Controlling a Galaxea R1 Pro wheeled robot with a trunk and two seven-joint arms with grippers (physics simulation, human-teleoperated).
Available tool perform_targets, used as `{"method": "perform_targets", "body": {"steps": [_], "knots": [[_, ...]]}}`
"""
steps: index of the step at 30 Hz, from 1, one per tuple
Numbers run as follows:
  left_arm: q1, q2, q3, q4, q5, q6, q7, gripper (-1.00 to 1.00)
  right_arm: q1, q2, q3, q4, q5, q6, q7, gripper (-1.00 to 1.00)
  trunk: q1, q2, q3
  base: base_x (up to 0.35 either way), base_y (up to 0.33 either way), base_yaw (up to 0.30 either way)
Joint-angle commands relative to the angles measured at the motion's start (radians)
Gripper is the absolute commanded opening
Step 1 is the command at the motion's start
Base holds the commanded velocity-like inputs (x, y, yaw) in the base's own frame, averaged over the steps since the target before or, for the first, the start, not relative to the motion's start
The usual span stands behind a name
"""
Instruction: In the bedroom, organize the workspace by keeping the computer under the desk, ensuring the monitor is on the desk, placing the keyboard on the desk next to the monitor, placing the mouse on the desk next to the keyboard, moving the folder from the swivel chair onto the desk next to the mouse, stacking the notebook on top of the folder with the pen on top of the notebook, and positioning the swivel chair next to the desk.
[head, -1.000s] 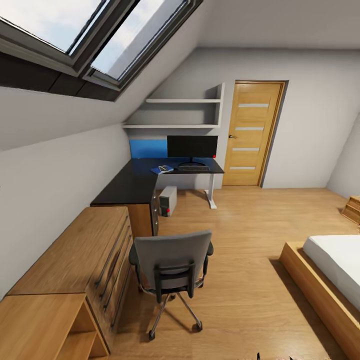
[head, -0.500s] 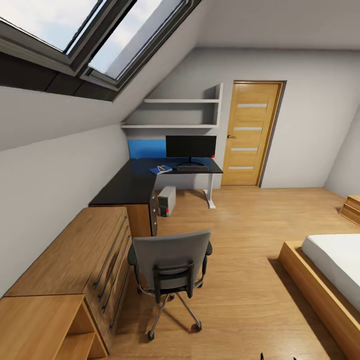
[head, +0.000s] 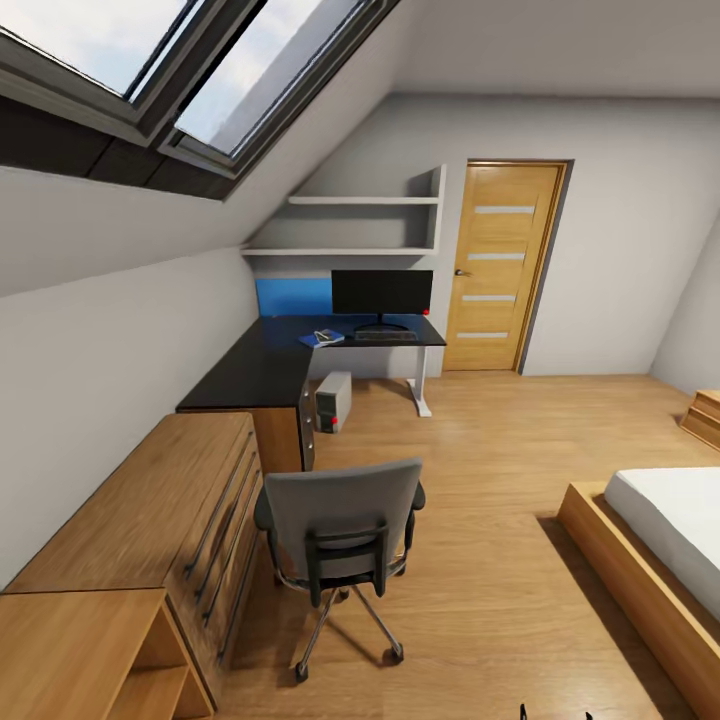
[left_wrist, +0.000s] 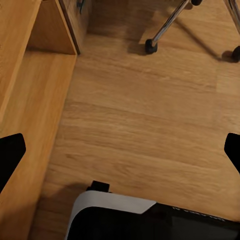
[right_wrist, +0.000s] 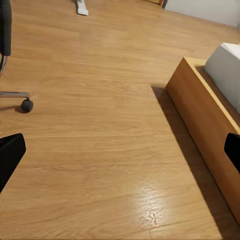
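**Two empty grippers, chair ahead, desk beyond**

One grey swivel chair (head: 340, 540) stands on the wood floor (head: 500, 560) in the head view, its back toward the robot, just beside a wooden dresser (head: 150, 520). The folder on its seat cannot be seen. Farther on, the dark desk (head: 270, 365) carries the monitor (head: 382, 293), the keyboard (head: 386, 337) and a blue notebook (head: 322, 339); the computer (head: 334, 401) sits beneath. Mouse and pen are too small to tell.

Both wrist views look down at floor. The left gripper (left_wrist: 120, 150) and right gripper (right_wrist: 120, 150) are spread wide, holding nothing. The chair lies straight ahead, slightly nearer the left arm.

Since a second ago, the whole view has shifted slightly; the camera moved, not the furniture.
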Motion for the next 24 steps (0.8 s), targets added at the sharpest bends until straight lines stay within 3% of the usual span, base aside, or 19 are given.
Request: {"method": "perform_targets", "body": {"steps": [1,13,24], "knots": [[0.0,0.001,-0.008,-0.002,0.006,-0.004,0.008,1.0,-0.001,0.0,0.008,-0.001,0.001,0.0,-0.009,1.0,0.004,-0.009,-0.005,0.0,0.0,0.0],[0.0,0.005,-0.003,-0.004,0.034,-0.002,0.002,1.0,0.0,0.005,0.009,-0.005,-0.001,0.002,-0.007,1.0,0.05,-0.093,-0.043,0.0,0.0,0.0],[0.0,0.006,0.002,-0.005,0.212,0.003,-0.056,1.0,-0.001,0.003,0.008,-0.005,-0.003,-0.004,-0.007,1.0,0.093,-0.17,-0.077,0.0,0.0,0.0]]}}
